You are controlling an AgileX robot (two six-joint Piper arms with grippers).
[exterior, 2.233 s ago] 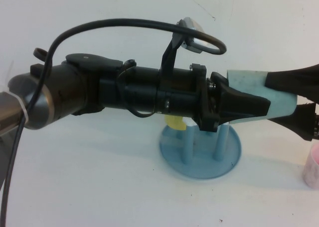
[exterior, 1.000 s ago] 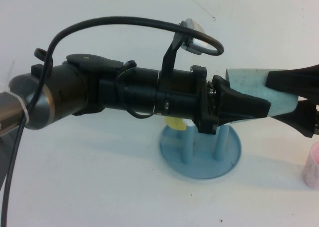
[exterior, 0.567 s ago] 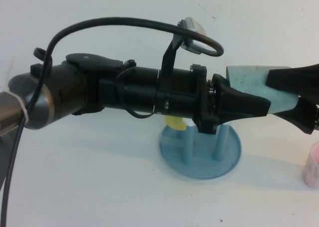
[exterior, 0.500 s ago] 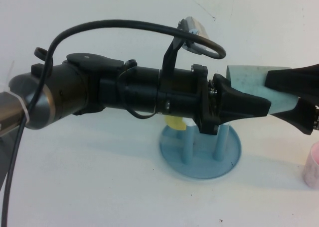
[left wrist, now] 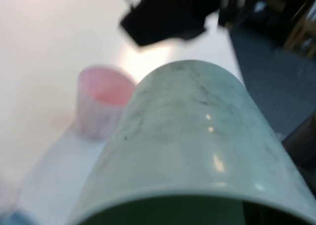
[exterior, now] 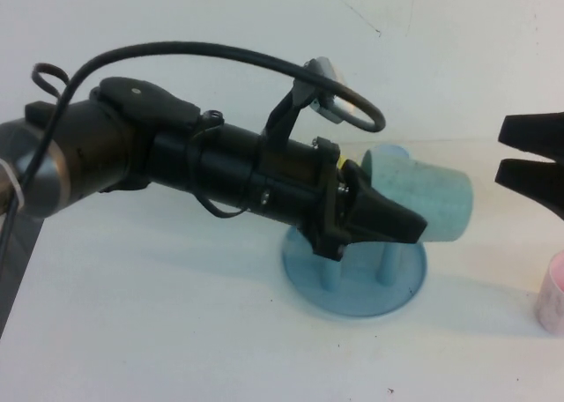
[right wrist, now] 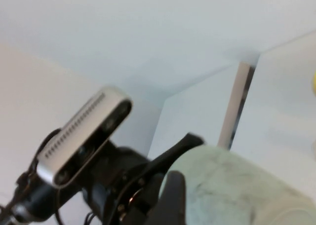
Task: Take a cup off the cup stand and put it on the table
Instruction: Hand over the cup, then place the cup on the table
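My left gripper (exterior: pixel 397 219) is shut on the pale mint-green cup (exterior: pixel 434 199) near its rim and holds it on its side in the air, above the blue cup stand (exterior: pixel 352 289). The cup fills the left wrist view (left wrist: pixel 192 131) and shows low in the right wrist view (right wrist: pixel 232 185). My right gripper (exterior: pixel 515 152) is open and empty at the right edge, apart from the cup's base. Two bare blue pegs stand on the stand's dish. The white table (exterior: pixel 176 331) lies below.
A pink cup (exterior: pixel 552 292) stands on the table at the right edge, also seen in the left wrist view (left wrist: pixel 98 106). A sliver of yellow (exterior: pixel 339 160) shows behind the left arm. The left arm and its cable span the middle of the high view.
The right gripper has let go of the cup's base and drawn back to the right. The left arm has pulled left and dipped a little, carrying the cup with it.
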